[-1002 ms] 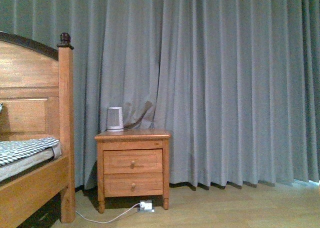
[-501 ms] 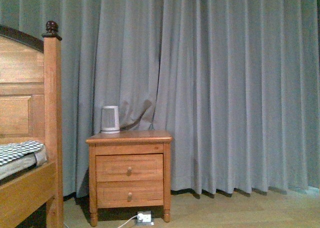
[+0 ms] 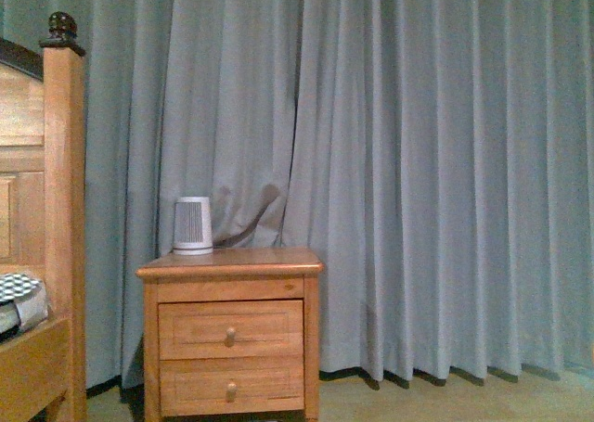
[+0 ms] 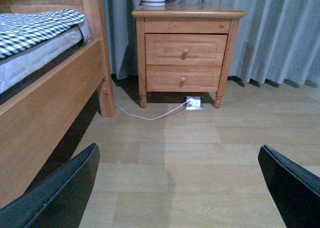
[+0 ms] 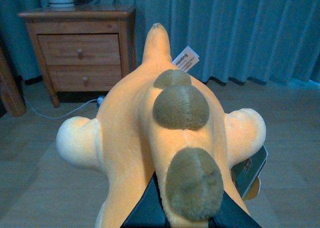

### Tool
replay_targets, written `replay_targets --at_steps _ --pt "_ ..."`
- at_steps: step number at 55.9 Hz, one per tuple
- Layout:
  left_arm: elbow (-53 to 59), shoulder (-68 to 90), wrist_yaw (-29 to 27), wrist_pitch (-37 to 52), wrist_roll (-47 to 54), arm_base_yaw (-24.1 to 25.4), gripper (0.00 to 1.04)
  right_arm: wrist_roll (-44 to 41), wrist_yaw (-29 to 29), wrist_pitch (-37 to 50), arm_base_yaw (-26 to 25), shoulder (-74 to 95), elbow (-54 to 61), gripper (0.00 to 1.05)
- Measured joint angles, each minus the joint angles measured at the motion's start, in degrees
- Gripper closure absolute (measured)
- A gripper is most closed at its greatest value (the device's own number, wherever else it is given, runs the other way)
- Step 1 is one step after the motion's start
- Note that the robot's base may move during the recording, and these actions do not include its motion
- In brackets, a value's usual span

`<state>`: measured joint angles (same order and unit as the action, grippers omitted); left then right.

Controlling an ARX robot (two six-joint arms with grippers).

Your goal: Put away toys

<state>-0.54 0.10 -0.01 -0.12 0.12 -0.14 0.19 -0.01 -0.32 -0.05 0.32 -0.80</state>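
Floor (image 4: 190,153) is light wood planks. On it stand a wooden bed (image 4: 50,97) with a checkered cover (image 4: 35,30) on the mattress and, just beside it, a two-drawer nightstand (image 3: 230,348) with a small white ribbed gadget (image 3: 193,225) on top. A white cable (image 4: 150,118) and a plug block (image 4: 194,102) lie on the floor by the nightstand's legs.

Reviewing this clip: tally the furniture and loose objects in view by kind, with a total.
Plush toy: 1
Nightstand: 1
Bed: 1
White ribbed appliance: 1
Floor power socket: 1
Total: 5
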Motion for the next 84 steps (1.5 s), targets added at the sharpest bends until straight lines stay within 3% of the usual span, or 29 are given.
replay_targets --at_steps 84 --pt "0.0 0.0 -0.2 0.0 0.0 0.0 0.06 0.0 -0.6 0.0 0.1 0.0 0.0 0.98"
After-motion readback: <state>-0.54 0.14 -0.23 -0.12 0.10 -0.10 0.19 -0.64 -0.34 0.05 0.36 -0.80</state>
